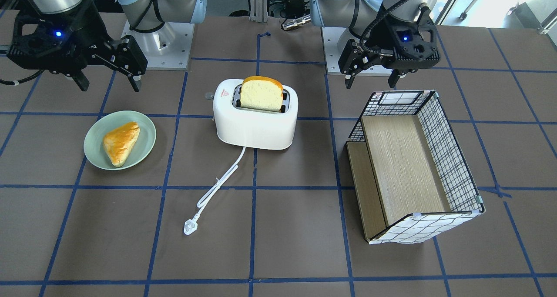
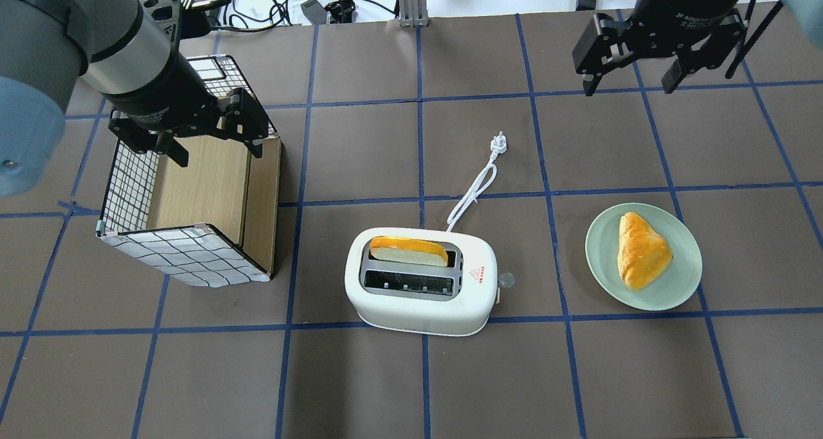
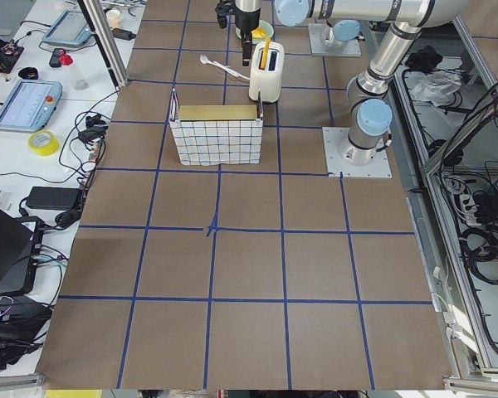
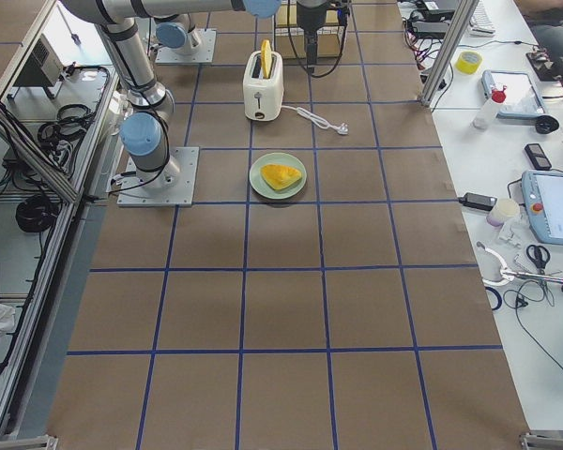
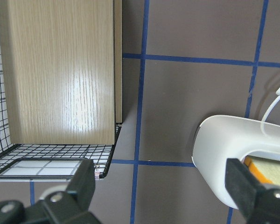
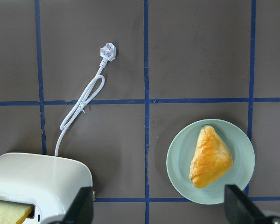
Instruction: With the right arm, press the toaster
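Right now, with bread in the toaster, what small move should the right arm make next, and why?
Probably bring the right gripper inward, over the toaster end nearest the plate. It hangs open well apart from it, and the bread slice stands high in its slot.

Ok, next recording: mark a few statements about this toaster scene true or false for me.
1. One slot of the toaster holds a slice of bread; the other slot is empty. True.
2. The right hand is pressing the toaster. False: it hangs open, apart from the toaster, out past the green plate.
3. The plug lies loose on the table. True.
4. The green plate is empty. False: a pastry lies on it.
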